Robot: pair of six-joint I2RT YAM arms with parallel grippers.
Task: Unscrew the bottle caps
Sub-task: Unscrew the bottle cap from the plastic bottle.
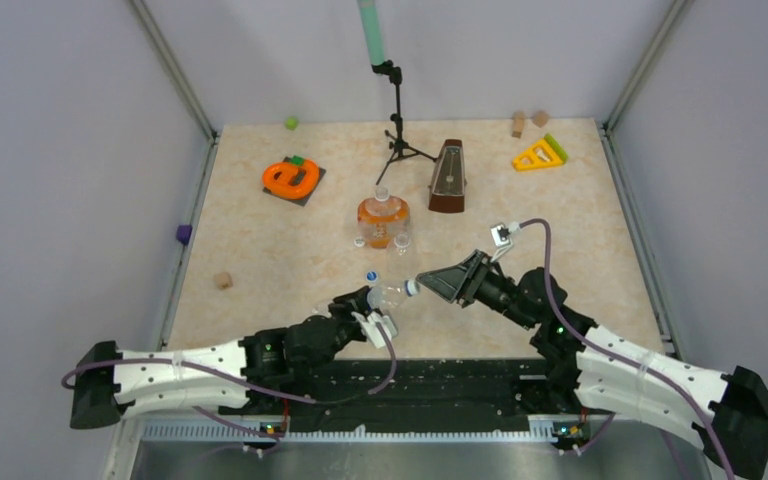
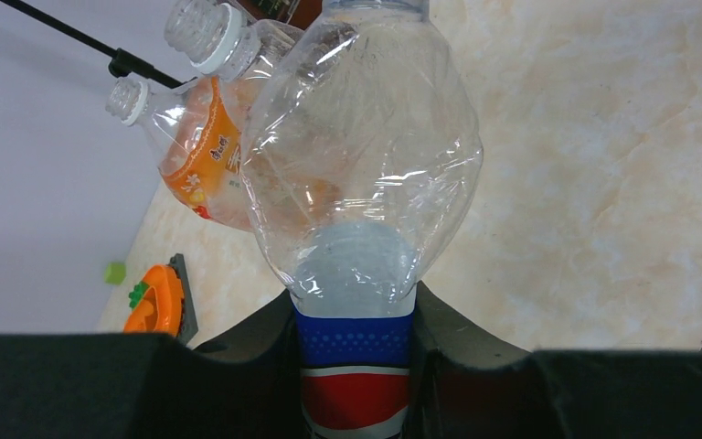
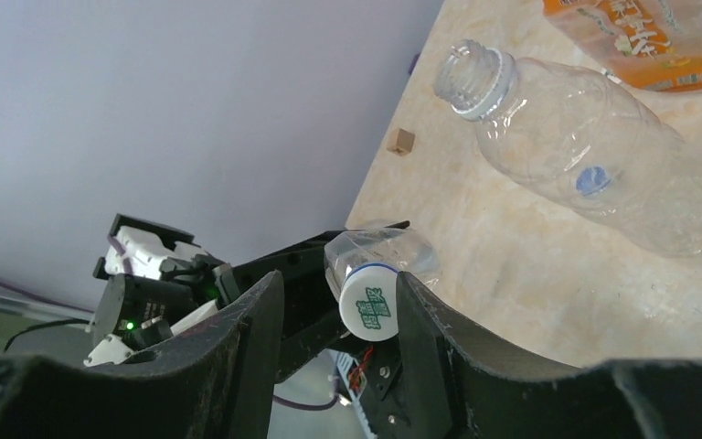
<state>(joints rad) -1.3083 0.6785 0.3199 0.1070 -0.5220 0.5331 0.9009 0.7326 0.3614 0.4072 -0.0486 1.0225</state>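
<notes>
My left gripper (image 1: 373,312) is shut on the clear bottle with the blue label (image 2: 356,338) and holds it sideways, neck toward the right arm. Its white cap (image 3: 370,311), printed green, is on the neck and sits between the fingers of my right gripper (image 3: 338,293). The right finger (image 3: 420,320) touches the cap and a gap shows on the other side. The orange bottle (image 1: 382,218) and the plain clear bottle (image 3: 594,155) are just beyond, both with open necks. A small blue cap (image 1: 370,276) lies beside the held bottle.
A brown metronome (image 1: 448,178) and a black tripod stand (image 1: 398,130) are behind the bottles. An orange toy on a dark plate (image 1: 292,178) is at the back left and a yellow triangle (image 1: 539,154) at the back right. A wooden block (image 1: 223,280) lies at the left.
</notes>
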